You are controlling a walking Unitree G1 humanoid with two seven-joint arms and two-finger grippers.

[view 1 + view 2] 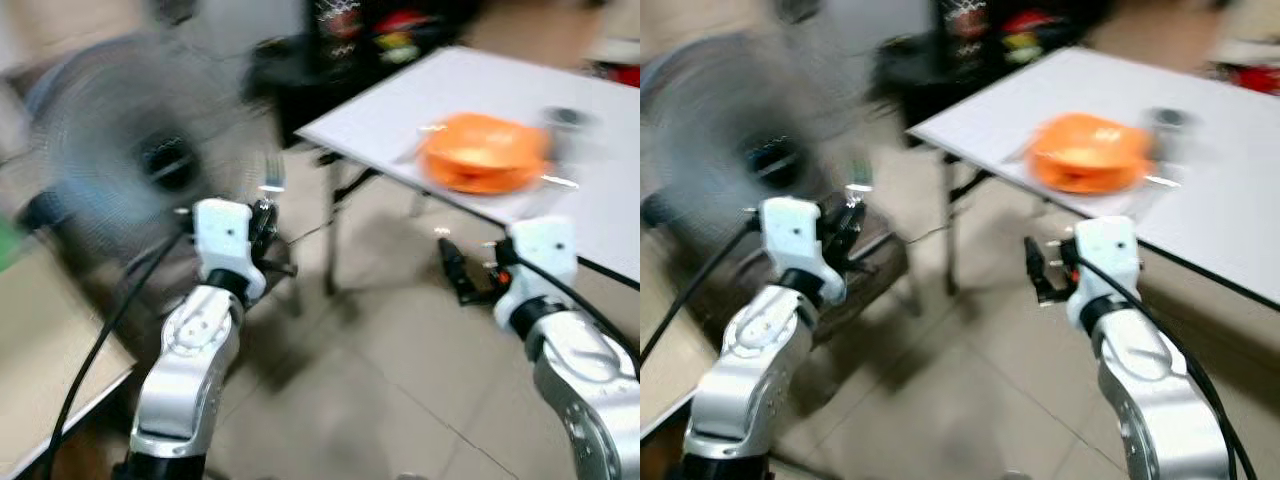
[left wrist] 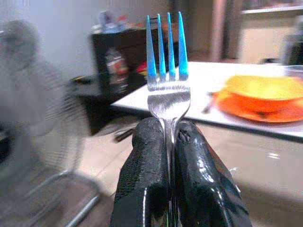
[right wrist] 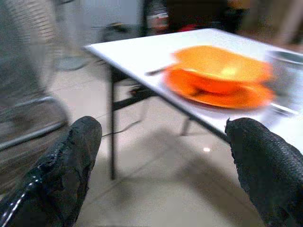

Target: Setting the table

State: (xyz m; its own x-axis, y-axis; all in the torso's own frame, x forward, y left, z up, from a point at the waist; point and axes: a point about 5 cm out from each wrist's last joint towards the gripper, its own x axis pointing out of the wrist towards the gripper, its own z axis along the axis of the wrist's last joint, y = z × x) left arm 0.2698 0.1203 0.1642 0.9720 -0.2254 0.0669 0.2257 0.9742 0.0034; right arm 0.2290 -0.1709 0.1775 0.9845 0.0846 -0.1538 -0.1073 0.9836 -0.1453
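My left gripper (image 2: 168, 142) is shut on a silver fork (image 2: 166, 80), its tines pointing up; in the left eye view the fork (image 1: 272, 176) stands above the left gripper (image 1: 263, 225), out over the floor. My right gripper (image 3: 161, 161) is open and holds nothing; it hangs over the floor just short of the white table (image 1: 400, 110). An orange bowl on an orange plate (image 1: 485, 153) sits near the table's front edge. A metal cup (image 1: 566, 130) stands right of it, and a utensil (image 3: 158, 71) lies left of the plate.
A large standing fan (image 1: 120, 160) is on my left. A beige surface (image 1: 40, 340) lies at the lower left. A dark cabinet with bottles (image 1: 360, 40) stands behind the table. Tiled floor (image 1: 380, 370) spreads between me and the table.
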